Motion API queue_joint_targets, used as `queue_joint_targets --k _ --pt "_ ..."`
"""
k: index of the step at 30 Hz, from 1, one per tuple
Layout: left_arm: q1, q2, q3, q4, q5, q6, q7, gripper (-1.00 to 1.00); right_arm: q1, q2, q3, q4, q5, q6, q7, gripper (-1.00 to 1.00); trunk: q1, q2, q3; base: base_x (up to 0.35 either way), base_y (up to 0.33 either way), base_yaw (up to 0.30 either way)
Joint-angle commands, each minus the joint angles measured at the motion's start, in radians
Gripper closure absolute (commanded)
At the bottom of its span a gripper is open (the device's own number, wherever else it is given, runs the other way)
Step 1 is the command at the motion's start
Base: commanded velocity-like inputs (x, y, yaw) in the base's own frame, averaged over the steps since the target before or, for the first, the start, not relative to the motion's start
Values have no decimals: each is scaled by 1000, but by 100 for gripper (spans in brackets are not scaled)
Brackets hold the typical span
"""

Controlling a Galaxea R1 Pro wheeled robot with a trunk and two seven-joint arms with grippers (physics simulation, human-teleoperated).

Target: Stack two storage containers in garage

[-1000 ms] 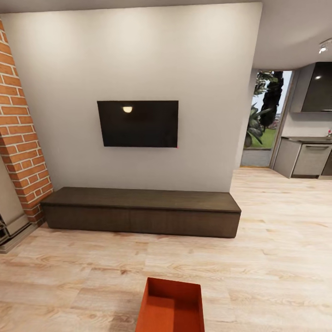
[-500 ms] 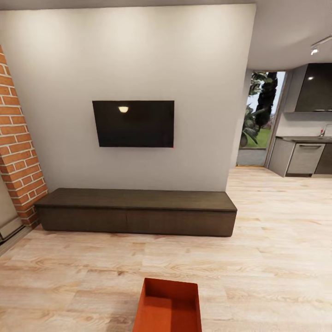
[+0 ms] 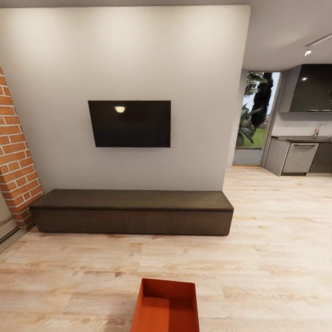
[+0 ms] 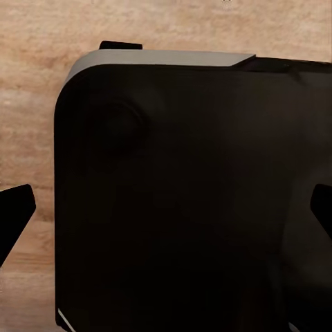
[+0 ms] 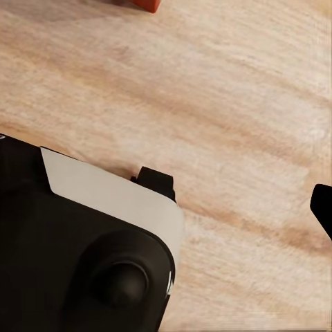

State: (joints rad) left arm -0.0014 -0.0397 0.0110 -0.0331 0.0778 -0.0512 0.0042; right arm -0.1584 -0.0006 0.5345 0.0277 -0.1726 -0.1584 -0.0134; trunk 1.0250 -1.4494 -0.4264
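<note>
One of the storage containers [image 3: 166, 306], an orange-red lidless bin, sits on the light wood-plank floor of the living room, low in the head view and just in front of me. Its red corner [image 5: 149, 5] shows in the right wrist view. My left gripper [image 4: 166, 211] hangs open over my own black base [image 4: 180, 194], fingertips [image 4: 15, 213] far apart with nothing between them. My right gripper [image 5: 166, 207] also hangs open above the plank floor beside the base, one fingertip [image 5: 322, 207] showing. Neither gripper touches the container.
A low dark wood console [image 3: 131, 212] runs along the white wall under a black TV [image 3: 129, 123]. Red brick fireplace [image 3: 14, 157] stands at the left. At the right the plank floor [image 3: 276, 221] opens toward a kitchen [image 3: 299, 157] and a glass door [image 3: 253, 120].
The whole head picture has slid left, so the camera has turned right: less brick, more kitchen. The container keeps its place before me.
</note>
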Motion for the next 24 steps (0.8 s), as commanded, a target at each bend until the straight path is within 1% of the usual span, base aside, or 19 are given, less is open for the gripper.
queue_joint_targets --k 1,8,16,24 --pt "0 0 0 0 8 -2 0 -100 -1 1 9 3 -9 -6 0 -100 0 -1 -1 0 0 -164" --pt "0 0 0 0 8 -2 0 -100 -1 1 8 3 -10 -6 0 -100 0 -1 -1 0 0 -131" --pt "0 0 0 0 8 -2 0 -100 -1 1 11 3 -10 -1 0 -100 0 -1 -1 0 0 -7" --pt "0 0 0 0 8 -2 0 -100 -1 1 12 3 0 2 0 -100 0 -1 -1 0 0 0"
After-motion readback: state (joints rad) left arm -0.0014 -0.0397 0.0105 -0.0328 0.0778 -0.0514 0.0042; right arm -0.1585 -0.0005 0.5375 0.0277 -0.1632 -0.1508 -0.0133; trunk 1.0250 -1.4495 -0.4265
